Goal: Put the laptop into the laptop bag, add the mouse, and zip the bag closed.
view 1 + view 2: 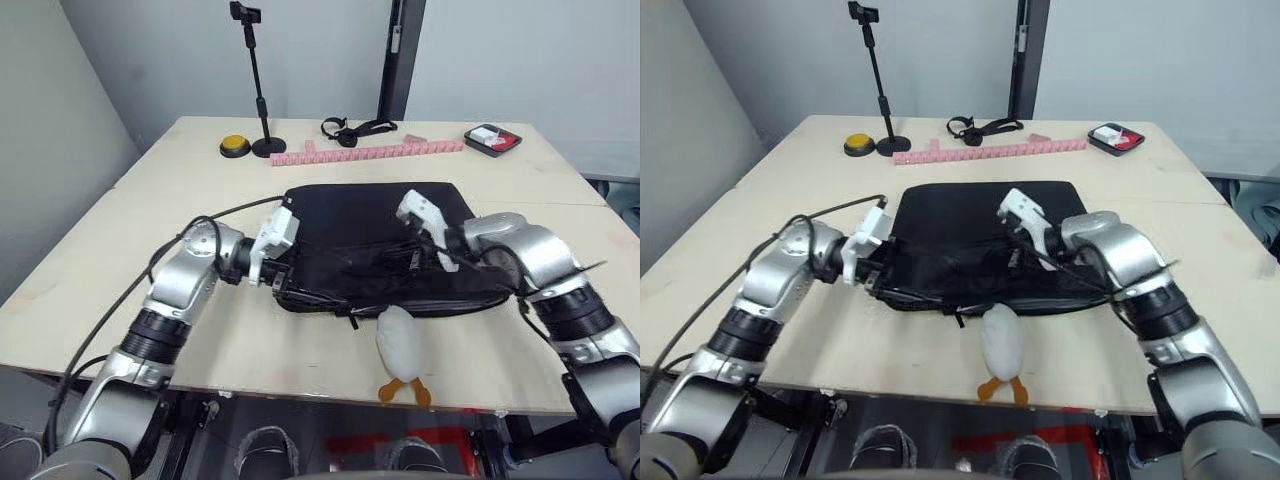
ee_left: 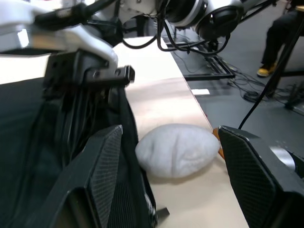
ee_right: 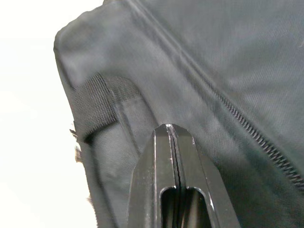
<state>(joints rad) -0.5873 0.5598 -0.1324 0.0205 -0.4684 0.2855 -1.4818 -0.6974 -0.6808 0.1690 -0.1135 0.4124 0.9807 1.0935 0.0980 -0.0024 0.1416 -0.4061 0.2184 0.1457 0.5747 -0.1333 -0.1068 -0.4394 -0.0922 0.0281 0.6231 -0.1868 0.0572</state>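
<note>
Head view: the laptop bag (image 1: 385,245) lies flat at frame centre, my left gripper (image 1: 283,272) at its left edge, my right gripper (image 1: 425,255) over its middle — both placed to work the opening. A white duck toy (image 1: 400,345) sits below it.

Left wrist view: my fingers (image 2: 102,166) are spread, straddling the bag's edge.

Right wrist view: my jaws are pressed together on nothing, tip against fabric beside the zipper (image 3: 251,130).

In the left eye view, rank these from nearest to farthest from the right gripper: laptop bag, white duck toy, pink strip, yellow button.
From the right gripper:
1. Laptop bag, right under it.
2. White duck toy, at the near table edge.
3. Pink strip, behind the bag.
4. Yellow button, far back on the left.
</note>
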